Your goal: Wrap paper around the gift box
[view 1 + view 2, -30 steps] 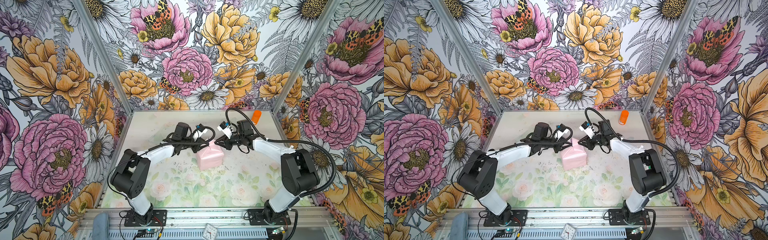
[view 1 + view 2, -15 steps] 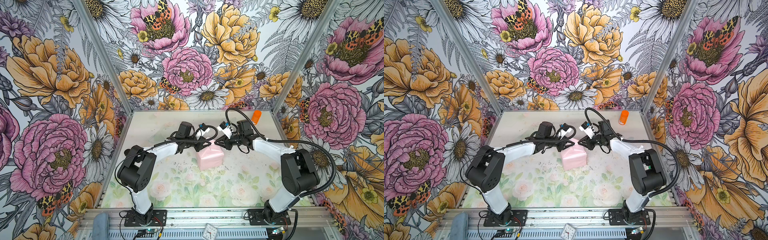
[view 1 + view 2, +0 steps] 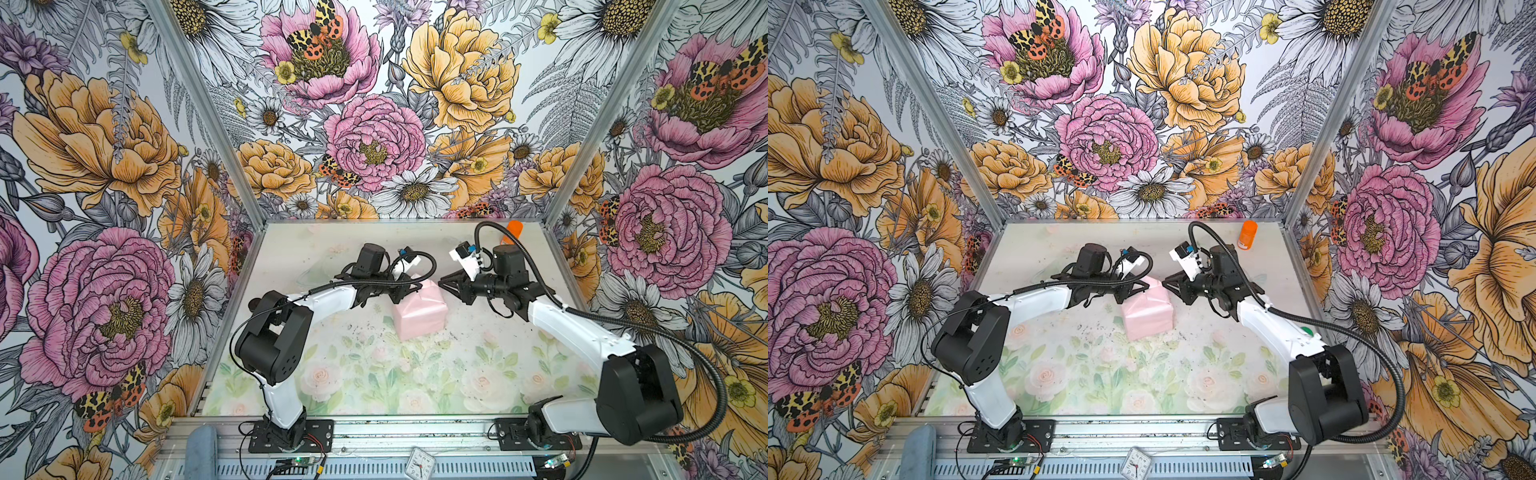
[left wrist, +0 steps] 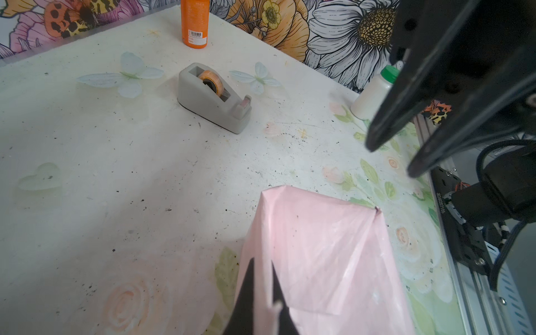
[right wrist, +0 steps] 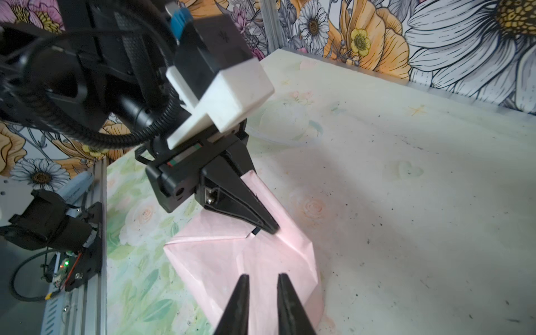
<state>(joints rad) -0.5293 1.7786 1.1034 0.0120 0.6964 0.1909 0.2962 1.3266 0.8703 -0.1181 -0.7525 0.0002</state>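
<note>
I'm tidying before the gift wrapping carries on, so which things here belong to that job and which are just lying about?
Job: pale pink creased paper, folded into a box shape; left gripper, shut on its flap; right gripper, open beside it; grey plastic tape dispenser, probably.
Lying about: orange cylindrical bottle; white plastic bottle with green cap; small white clock.

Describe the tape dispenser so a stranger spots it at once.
Find the white table and the orange bottle by its far edge. Nearby, between two pale butterfly prints, sits the tape dispenser: the only grey, wedge-shaped thing, holding an orange roll.
</note>
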